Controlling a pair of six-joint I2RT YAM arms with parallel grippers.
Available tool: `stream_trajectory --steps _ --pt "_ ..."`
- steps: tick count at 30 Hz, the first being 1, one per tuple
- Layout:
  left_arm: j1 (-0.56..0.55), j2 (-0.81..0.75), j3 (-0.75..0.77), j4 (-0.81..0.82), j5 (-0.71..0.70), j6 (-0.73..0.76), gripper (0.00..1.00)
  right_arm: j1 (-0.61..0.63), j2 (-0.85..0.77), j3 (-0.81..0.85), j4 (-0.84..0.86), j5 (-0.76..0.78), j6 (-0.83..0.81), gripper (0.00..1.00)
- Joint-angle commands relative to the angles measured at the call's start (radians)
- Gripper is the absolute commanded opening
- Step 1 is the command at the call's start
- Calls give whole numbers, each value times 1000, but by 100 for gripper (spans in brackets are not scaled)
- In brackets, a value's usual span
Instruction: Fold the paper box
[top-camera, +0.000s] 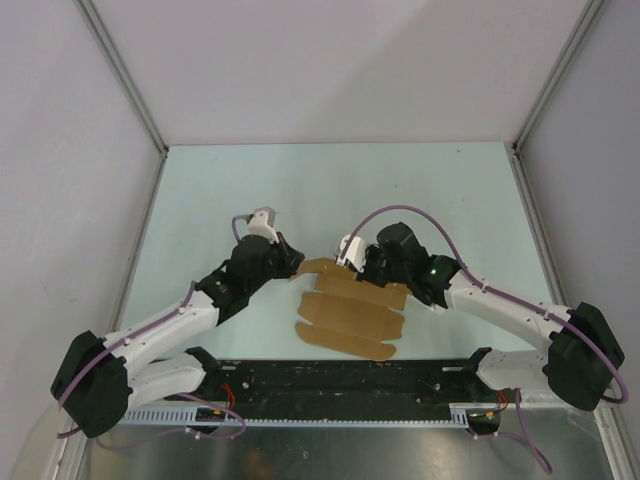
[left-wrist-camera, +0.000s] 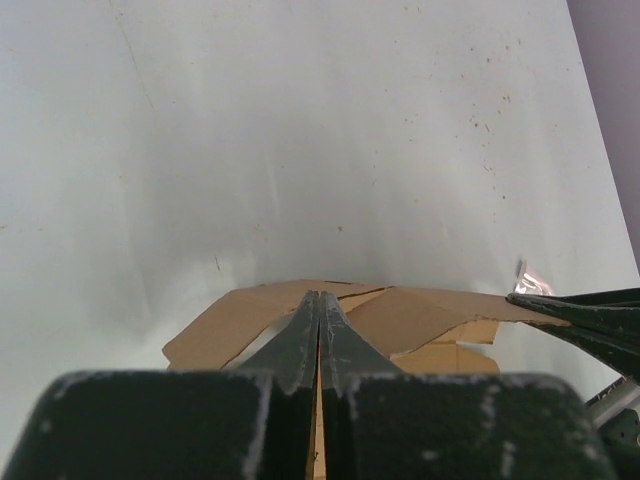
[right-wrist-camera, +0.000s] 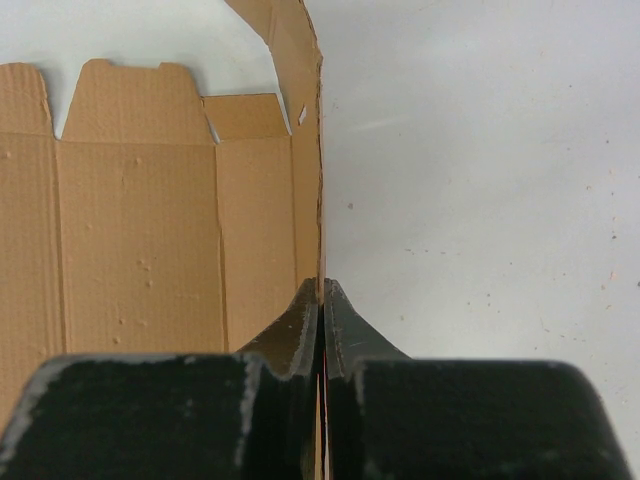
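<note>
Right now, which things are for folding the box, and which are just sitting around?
For the job:
- the paper box, a brown cardboard sheet
- the left gripper, pressing against one edge of it
- the right gripper, pinching another edge

Just there:
- the table
- the black rail along its near edge
- the purple cables on the arms
</note>
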Motion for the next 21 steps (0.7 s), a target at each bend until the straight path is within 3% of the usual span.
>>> stream_trajectory --steps 1,21 --pt "5 27 36 62 56 20 0 9 -12 0 31 -3 15 0" --pt "-45 44 1 135 171 18 0 13 0 0 45 16 26 0"
